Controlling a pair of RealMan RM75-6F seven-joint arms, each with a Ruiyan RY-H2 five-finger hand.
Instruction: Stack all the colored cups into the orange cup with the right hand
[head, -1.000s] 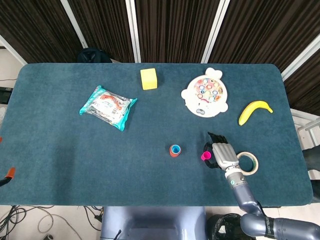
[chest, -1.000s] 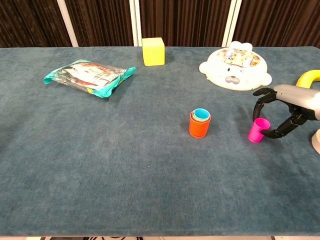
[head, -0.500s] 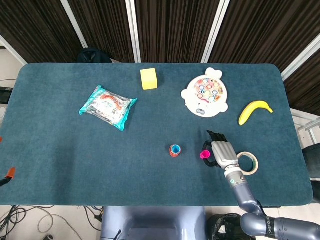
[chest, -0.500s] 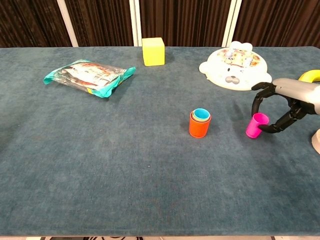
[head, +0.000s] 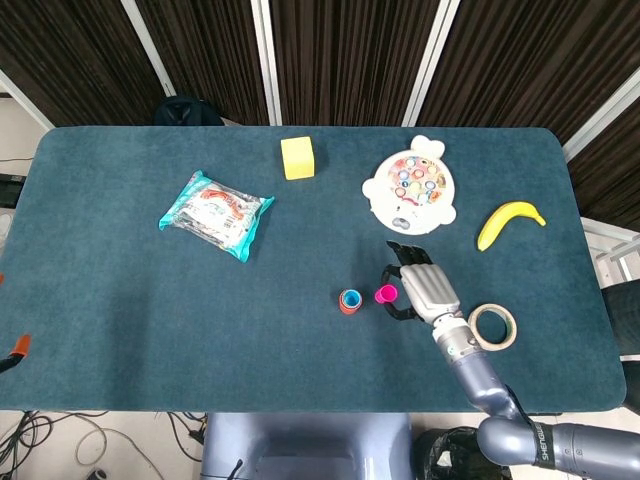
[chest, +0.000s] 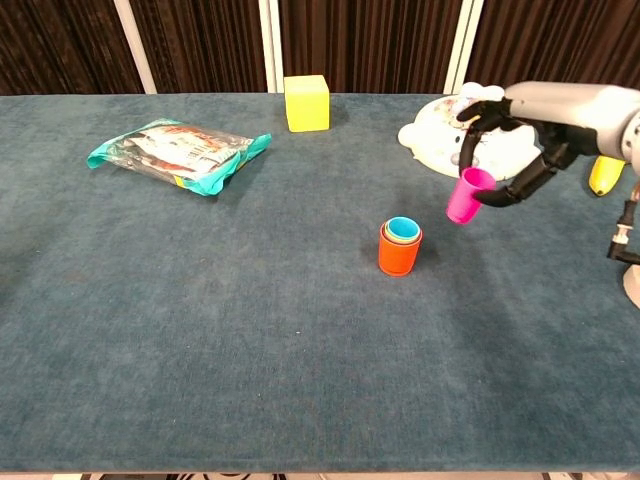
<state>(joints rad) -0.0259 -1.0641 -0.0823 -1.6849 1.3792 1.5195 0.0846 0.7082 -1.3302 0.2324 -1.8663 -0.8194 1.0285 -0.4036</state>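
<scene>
One pink cup (chest: 464, 195) is gripped in the right hand (chest: 515, 145), lifted just beside the orange cup (chest: 398, 254).

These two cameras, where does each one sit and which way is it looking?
Head view: high above the near edge, looking almost straight down on the table; shows the right hand and forearm.
Chest view: low at the near edge, looking across the tabletop towards the curtains; shows the right hand.
Shared: right hand holding the pink cup beside the orange cup.

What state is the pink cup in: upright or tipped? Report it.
Slightly tipped: the pink cup hangs in the right hand above the table, mouth up, leaning.
</scene>
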